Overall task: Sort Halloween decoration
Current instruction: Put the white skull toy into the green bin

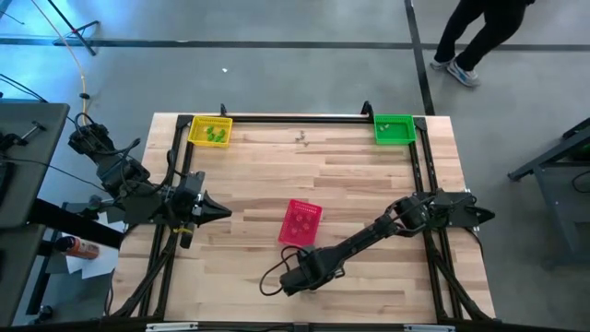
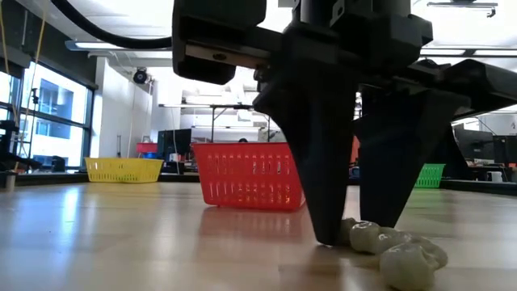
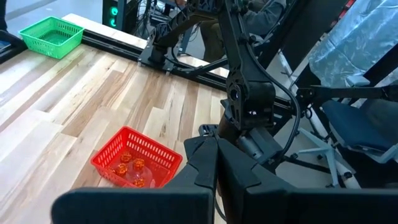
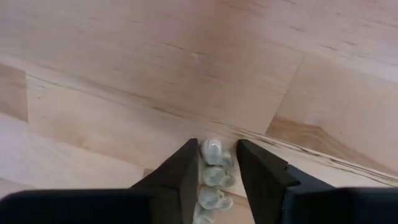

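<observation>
The right gripper (image 4: pixel 216 171) stands on the surface (image 1: pixel 350 175), fingers straddling a pale trinket (image 4: pixel 212 167), not yet clamped. The left gripper (image 1: pixel 224 211) waits closed near the left edge.

The high view looks straight down on the whole wooden table (image 1: pixel 350 175), from well above. The low view sits at tabletop height near the front edge, facing level across to the room beyond. Both share the red basket (image 1: pixel 300 222), centre frame. The left wrist view looks across the table; the right wrist view looks down close onto the pale trinket on the wood.
</observation>
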You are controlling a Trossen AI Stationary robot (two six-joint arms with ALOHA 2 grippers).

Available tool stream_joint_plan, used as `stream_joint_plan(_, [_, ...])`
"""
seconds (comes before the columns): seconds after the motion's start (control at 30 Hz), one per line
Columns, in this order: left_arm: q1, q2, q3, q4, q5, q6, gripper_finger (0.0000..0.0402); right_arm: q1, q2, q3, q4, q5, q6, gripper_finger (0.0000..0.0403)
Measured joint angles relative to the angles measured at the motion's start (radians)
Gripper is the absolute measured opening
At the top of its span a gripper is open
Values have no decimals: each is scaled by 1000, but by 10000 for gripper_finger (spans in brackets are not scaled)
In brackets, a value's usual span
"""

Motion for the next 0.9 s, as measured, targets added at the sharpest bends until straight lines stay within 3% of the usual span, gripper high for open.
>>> stream_joint_plan(0.33, [0, 0, 0, 0, 0, 0, 0, 0, 1, 0, -7, 3, -8, 33])
stream_joint_plan(0.9, [0, 0, 0, 0, 1, 0, 0, 1, 2, -2, -4, 14, -14, 33])
